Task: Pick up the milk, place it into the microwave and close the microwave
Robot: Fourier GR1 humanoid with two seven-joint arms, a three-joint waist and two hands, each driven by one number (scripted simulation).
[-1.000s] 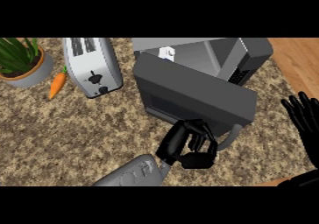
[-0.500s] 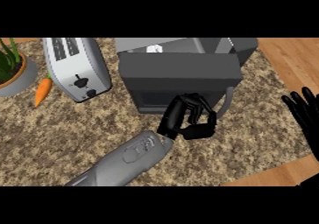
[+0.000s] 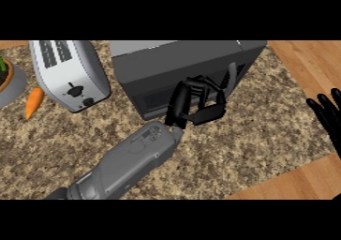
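The dark grey microwave (image 3: pixel 180 61) stands at the top middle, and its door (image 3: pixel 156 96) looks swung to against the body. My left hand (image 3: pixel 201 103) is at the door's front right part, fingers curled, touching it and holding nothing that I can see. No milk shows anywhere in the view; what is inside the microwave is hidden. My right hand (image 3: pixel 332 117) rests open at the right edge, fingers up, away from the microwave.
A silver toaster (image 3: pixel 70 72) stands left of the microwave. An orange carrot (image 3: pixel 33 103) lies beside a grey plant pot (image 3: pixel 7 86) at the far left. The speckled counter (image 3: pixel 256 140) meets wooden flooring (image 3: pixel 305 61) on the right.
The microwave door has swung from open to against the body, with my left hand following it forward. The right hand has stayed where it was.
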